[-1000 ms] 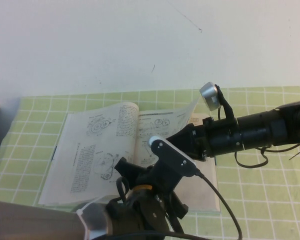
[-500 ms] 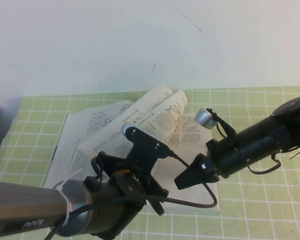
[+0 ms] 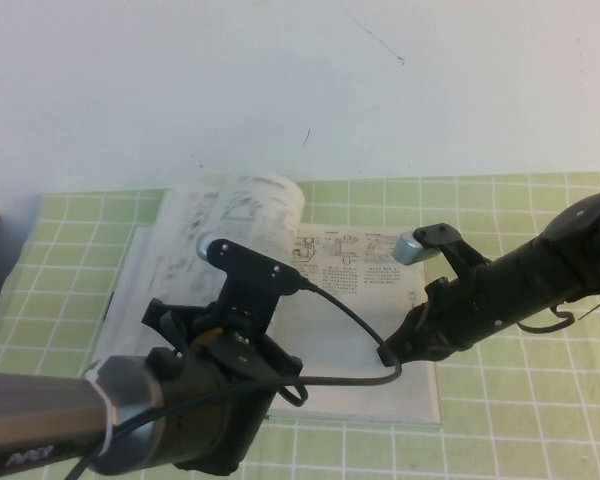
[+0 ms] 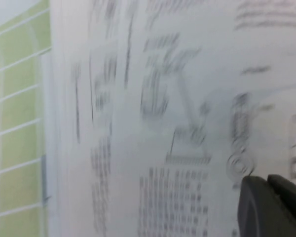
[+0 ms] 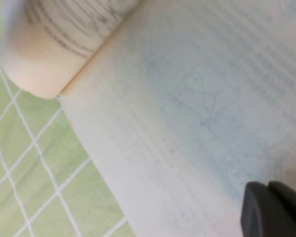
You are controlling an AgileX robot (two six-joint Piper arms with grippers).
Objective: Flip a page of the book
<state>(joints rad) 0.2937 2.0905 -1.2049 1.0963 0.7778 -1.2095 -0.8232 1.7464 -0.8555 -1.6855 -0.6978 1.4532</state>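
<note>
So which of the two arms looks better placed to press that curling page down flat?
Probably the left. The left gripper sits right over the page, which arches above the book's left half. The right gripper is over the right-hand page, away from the curl.

Both arms matte black w/ silver joint caps; left gripper (image 3: pixel 235 300) trails black cable, right gripper (image 3: pixel 392 352) tapered.

The book's (image 3: pixel 360 300) print is too small and blurred to read; the arm's lettering is illegible.
</note>
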